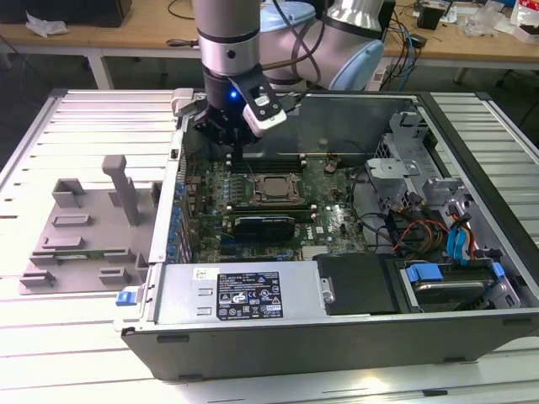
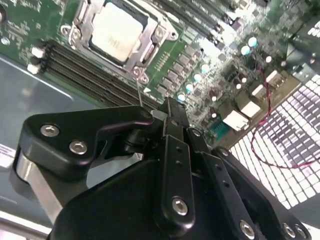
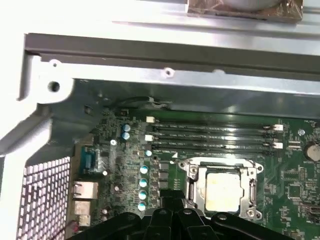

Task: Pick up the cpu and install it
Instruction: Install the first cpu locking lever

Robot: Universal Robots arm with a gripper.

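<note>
Exterior view: the claw (image 1: 234, 143) dips into the computer case (image 1: 337, 328), tips hidden by its own body, cpu (image 1: 271, 188) seated in its socket. Second wrist view: cpu (image 2: 117, 31) beyond narrowed, empty black fingers (image 2: 172, 117). First wrist view: cpu (image 3: 223, 190) beside memory slots (image 3: 210, 137).

- My bench top (image 1: 76, 118) is a pale metal surface of long parallel slats, running under everything in the exterior view.
- Behind it stands a wooden table (image 1: 126, 34) with white legs, stretching across the far side of the room.
- Black cables (image 1: 181, 10) lie on that table, and a crumpled white scrap (image 1: 44, 25) sits near the exterior view's left end.
- More small clutter (image 1: 484, 17) lies on the wood at the exterior view's right.
- Light falls even and bright, with soft glare on my slats.
</note>
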